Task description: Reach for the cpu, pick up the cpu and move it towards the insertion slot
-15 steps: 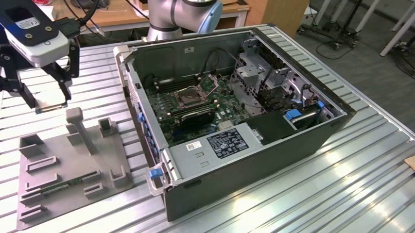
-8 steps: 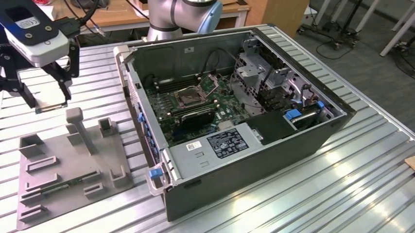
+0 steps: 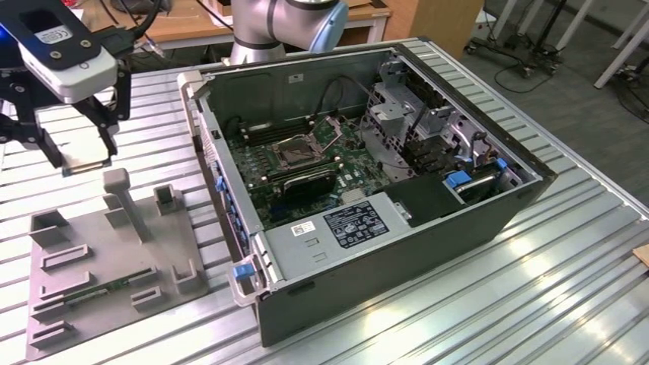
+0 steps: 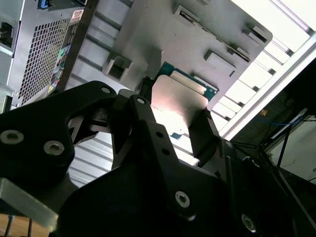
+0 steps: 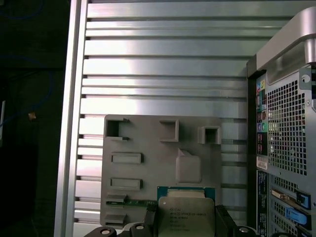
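While the arm hangs high over the exterior view's left, its gripper sits above the grey tray with its two dark fingers pointing down, and I can see something thin and pale pinched across their tips. Both wrist views make it plain: the cpu is clamped flat between the fingers by two opposite edges, silvery face showing, green border just peeking out along one side, and the jaws are closed only as far as the chip's width allows. It looks lifted clear of the tray, whose empty pockets and posts lie below it. Moving across to the exterior view's right, the open computer case stands just beside the tray on the slatted metal table, and the insertion slot sits inside on the green board, a square metal frame with a dark centre. So the slot lies to the exterior view's right of the gripper and lower, beyond the case's near wall, well apart from the chip as it is held now.
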### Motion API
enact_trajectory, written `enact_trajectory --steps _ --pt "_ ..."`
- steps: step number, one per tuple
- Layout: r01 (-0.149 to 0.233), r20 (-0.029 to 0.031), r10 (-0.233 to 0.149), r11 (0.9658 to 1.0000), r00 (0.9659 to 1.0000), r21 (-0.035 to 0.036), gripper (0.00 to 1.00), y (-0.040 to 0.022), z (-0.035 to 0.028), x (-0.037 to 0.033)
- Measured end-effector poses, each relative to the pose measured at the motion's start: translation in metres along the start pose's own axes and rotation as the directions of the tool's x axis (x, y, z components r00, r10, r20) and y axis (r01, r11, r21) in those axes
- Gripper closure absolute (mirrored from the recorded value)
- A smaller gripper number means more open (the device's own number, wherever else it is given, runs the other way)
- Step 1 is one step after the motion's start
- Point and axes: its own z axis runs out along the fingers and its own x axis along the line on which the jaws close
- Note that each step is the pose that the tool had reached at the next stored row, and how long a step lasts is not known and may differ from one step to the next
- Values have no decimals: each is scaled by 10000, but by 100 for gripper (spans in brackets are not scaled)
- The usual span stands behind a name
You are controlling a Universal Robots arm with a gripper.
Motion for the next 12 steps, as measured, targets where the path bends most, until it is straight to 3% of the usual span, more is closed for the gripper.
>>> enact_trajectory --steps 12 --pt "0 1 0 10000 10000 -1 46 -6 2 -205"
